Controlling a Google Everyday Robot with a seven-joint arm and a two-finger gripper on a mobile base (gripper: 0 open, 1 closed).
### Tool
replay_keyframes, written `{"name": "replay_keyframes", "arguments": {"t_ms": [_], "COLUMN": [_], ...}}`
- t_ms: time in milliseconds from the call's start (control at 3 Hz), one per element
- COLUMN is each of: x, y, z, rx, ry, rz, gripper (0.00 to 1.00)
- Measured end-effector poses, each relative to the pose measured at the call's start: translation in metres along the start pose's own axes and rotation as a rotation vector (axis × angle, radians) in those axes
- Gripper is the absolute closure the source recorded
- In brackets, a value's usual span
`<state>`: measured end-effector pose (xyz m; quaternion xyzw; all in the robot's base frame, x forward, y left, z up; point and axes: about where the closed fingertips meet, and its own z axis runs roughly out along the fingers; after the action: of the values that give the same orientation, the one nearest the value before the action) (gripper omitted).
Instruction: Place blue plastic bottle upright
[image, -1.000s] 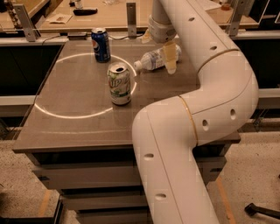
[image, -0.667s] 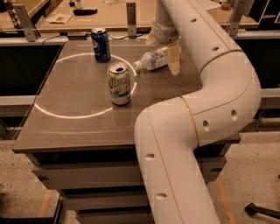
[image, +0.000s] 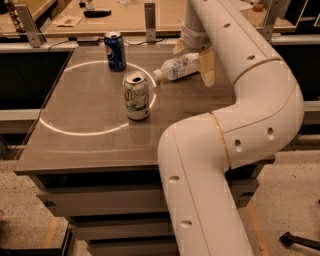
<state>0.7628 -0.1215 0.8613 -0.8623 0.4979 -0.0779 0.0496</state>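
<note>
The blue plastic bottle (image: 176, 68) lies on its side at the back of the table, white cap pointing left toward the cans. My gripper (image: 193, 57) hangs over the bottle's base end, open. One pale finger (image: 207, 68) is down in front of the bottle and the other (image: 179, 46) is behind it, so the fingers straddle the bottle's right end without closing on it. The bottle's base is partly hidden behind the near finger.
A green-white 7UP can (image: 136, 95) stands upright just in front of the bottle's cap. A blue Pepsi can (image: 115, 51) stands at the back left. My arm (image: 235, 125) covers the table's right side. A rail with posts (image: 150, 20) runs behind the table (image: 85, 130).
The gripper has shifted slightly right along the bottle toward its base. The bottle and both cans have not moved.
</note>
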Motion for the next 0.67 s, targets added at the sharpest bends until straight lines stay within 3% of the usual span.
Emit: {"name": "replay_keyframes", "arguments": {"t_ms": [667], "x": [0.0046], "y": [0.0016], "z": [-0.0047], "rx": [-0.025], "ry": [0.047], "rz": [-0.117], "gripper": [0.00]}}
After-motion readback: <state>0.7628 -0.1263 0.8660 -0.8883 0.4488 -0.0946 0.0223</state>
